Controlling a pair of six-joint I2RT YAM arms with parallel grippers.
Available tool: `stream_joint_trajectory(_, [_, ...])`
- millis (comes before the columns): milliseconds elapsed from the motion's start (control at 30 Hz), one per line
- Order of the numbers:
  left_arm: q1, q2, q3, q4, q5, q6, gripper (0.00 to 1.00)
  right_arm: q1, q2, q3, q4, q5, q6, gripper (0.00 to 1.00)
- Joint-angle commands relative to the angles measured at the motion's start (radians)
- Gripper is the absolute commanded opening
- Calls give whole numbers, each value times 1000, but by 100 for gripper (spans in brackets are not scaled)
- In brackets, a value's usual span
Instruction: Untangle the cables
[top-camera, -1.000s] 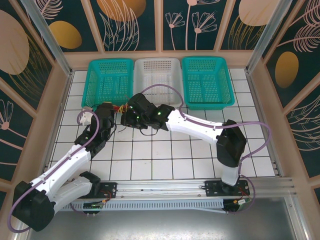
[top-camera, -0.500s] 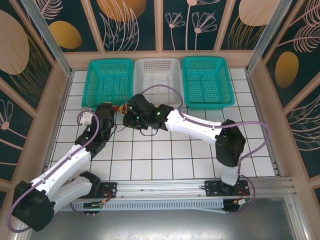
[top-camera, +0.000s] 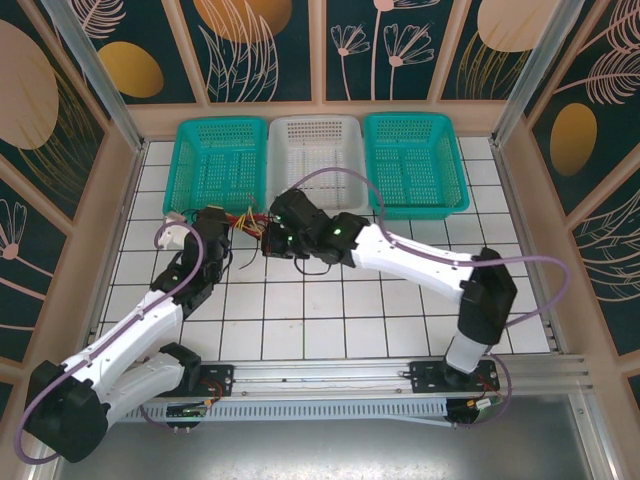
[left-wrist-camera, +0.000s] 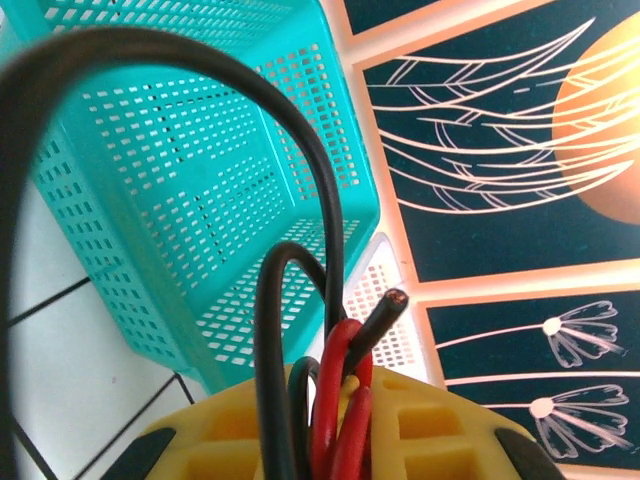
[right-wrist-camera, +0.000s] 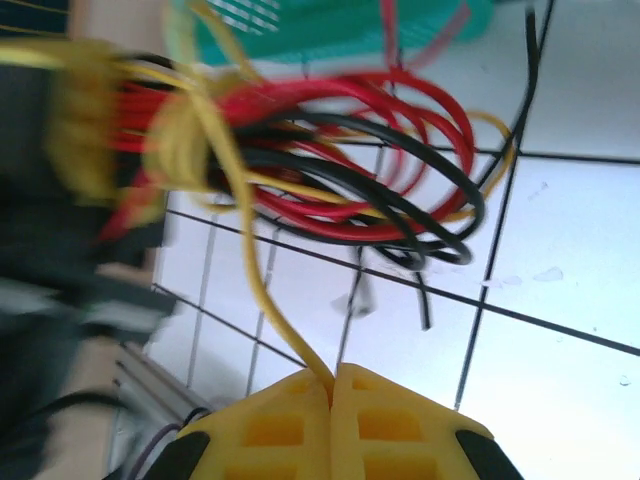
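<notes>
Closing on one yellow strand (right-wrist-camera: 251, 268), our right gripper (right-wrist-camera: 331, 378) now has its pads fully together w/ that wire pinched between. Left gripper (left-wrist-camera: 338, 405) sits nearly closed, clamping the red/black/yellow cables (right-wrist-camera: 380, 170) as a bundle, far-left, just near of the teal basket (top-camera: 215, 165). Vs a sec ago the right arm's swung rightward, so we reckon the pull-apart's starting.
</notes>
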Motion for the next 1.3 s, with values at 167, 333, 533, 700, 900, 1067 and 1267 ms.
stream_joint_trajectory(167, [53,-14,-101,164,122,200,0,-68,-117,131,-236,195,-206,0])
stream_joint_trajectory(333, [105,-9,-60,169,348,354,0,-214,-204,108,-261,244,-245,0])
stream_joint_trajectory(533, [115,52,-11,329,858,388,0,-360,-213,98,-181,177,-324,0])
stream_joint_trajectory(700, [111,79,102,265,1134,478,0,-443,-184,102,-85,101,-386,0])
stream_joint_trajectory(900, [85,82,190,278,1303,498,0,-472,-99,115,-18,1,-422,0])
stream_joint_trajectory(1067, [85,114,222,610,1364,260,0,-472,-89,-49,110,-48,-351,0])
stream_joint_trajectory(1267, [81,185,235,1126,1134,-72,0,-410,-211,-409,535,-194,-172,0])
